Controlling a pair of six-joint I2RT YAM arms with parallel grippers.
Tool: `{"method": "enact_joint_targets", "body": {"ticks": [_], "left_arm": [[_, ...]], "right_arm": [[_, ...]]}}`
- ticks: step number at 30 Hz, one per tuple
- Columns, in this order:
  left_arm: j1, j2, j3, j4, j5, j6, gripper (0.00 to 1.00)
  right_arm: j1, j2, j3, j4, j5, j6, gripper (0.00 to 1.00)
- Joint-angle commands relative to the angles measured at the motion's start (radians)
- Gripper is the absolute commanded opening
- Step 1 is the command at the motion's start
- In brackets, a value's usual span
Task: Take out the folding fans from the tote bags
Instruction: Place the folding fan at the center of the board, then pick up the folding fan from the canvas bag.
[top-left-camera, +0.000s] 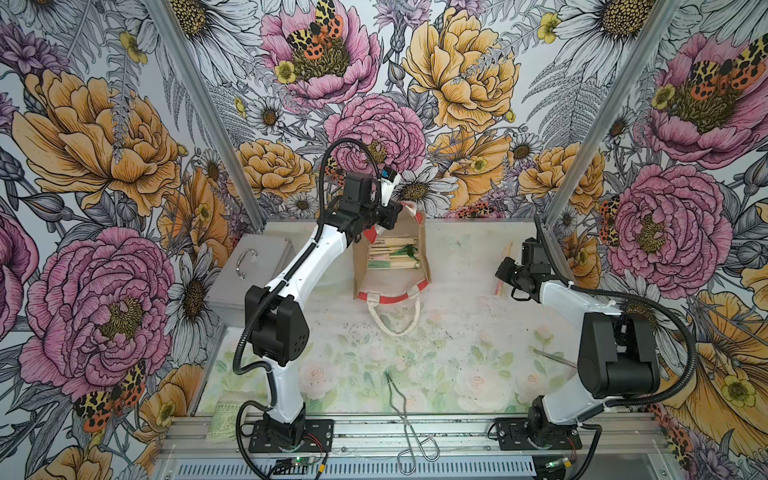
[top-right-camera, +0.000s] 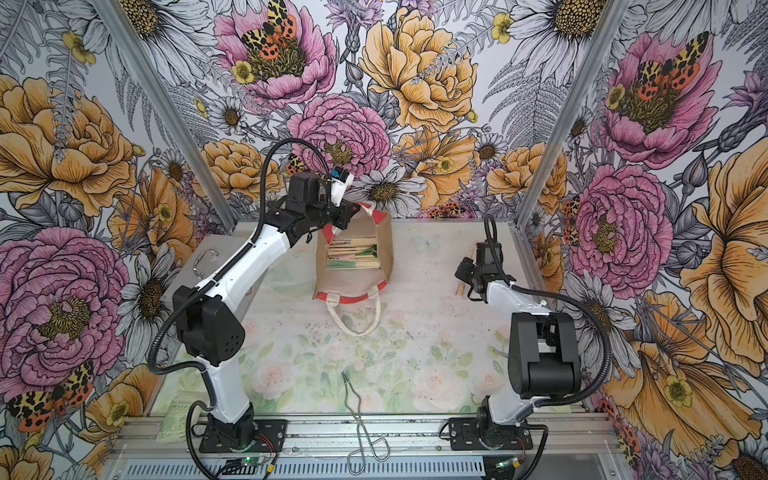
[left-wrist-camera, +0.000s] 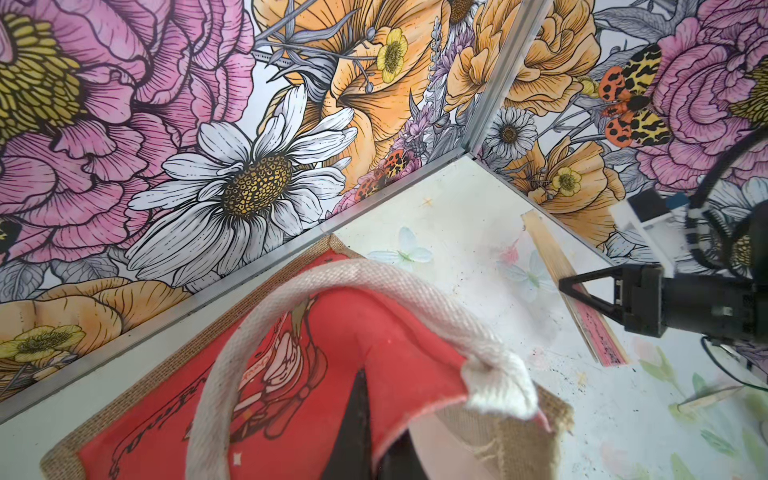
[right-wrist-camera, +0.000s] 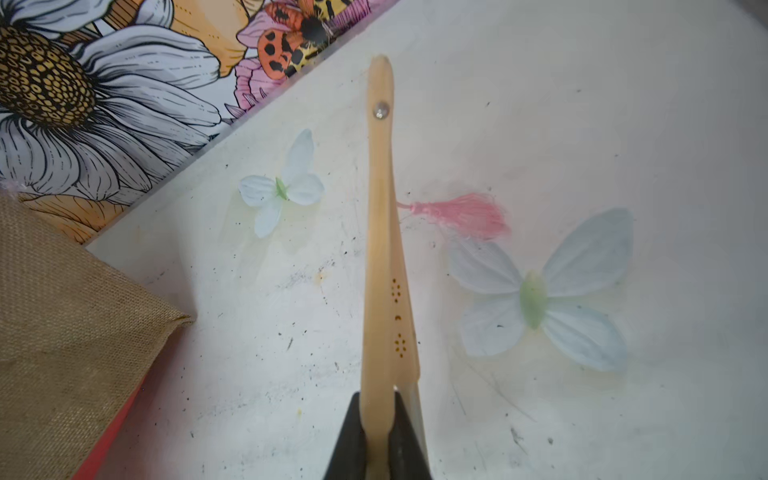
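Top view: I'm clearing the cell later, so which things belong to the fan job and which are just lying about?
Job: tote bag, folding fans inside it, pink fan in the right gripper, left gripper pinching the bag's rim.
Lying about: metal tongs, grey metal case.

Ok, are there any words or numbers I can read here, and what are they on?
Nothing can be read clearly.
On the tote bag: curly black writing on the red panel, partly behind the handle, unreadable.
On the pale green sheet: print too small.
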Motion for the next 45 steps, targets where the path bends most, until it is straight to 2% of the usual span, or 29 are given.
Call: {"method": "enact_joint_targets", "body": {"ticks": [1, 4, 10, 14, 18, 25, 27, 29, 35, 39, 45], "left_arm": [[-0.002, 0.027, 0.077, 0.08, -0.078, 0.001, 0.0], [-0.024, 0.041, 0.085, 0.079, -0.124, -0.038, 0.0], [-0.109, 0.023, -0.001, 0.111, -0.248, -0.091, 0.0], [-0.13, -0.014, -0.093, 0.192, -0.262, -0.198, 0.0], [-0.142, -0.042, -0.14, 0.245, -0.281, -0.253, 0.0], [-0.149, -0.054, -0.152, 0.253, -0.291, -0.312, 0.0], [-0.152, -0.056, -0.156, 0.263, -0.288, -0.324, 0.0], [-0.152, -0.055, -0.152, 0.263, -0.286, -0.328, 0.0], [-0.155, -0.056, -0.182, 0.277, -0.278, -0.354, 0.0], [-0.141, -0.052, -0.191, 0.271, -0.24, -0.372, 0.0], [-0.12, -0.066, -0.22, 0.274, -0.195, -0.39, 0.0]], "right_arm": [[-0.018, 0.053, 0.054, -0.009, -0.086, 0.024, 0.0], [-0.035, 0.089, 0.059, -0.023, -0.1, 0.027, 0.01], [-0.061, 0.102, 0.055, -0.061, -0.092, 0.007, 0.22], [-0.072, 0.08, 0.066, -0.108, -0.087, -0.015, 0.34], [-0.071, 0.008, 0.067, -0.167, -0.081, -0.04, 0.39], [-0.033, -0.243, -0.02, -0.094, -0.418, -0.095, 0.35], [0.015, -0.327, -0.066, -0.023, -0.465, -0.061, 0.31], [0.094, -0.398, -0.106, 0.034, -0.441, -0.033, 0.3], [0.433, -0.479, -0.204, 0.179, -0.144, -0.014, 0.25], [0.596, -0.405, -0.237, 0.267, 0.009, -0.021, 0.25], [0.739, -0.188, -0.133, 0.319, 0.1, -0.06, 0.24]]}}
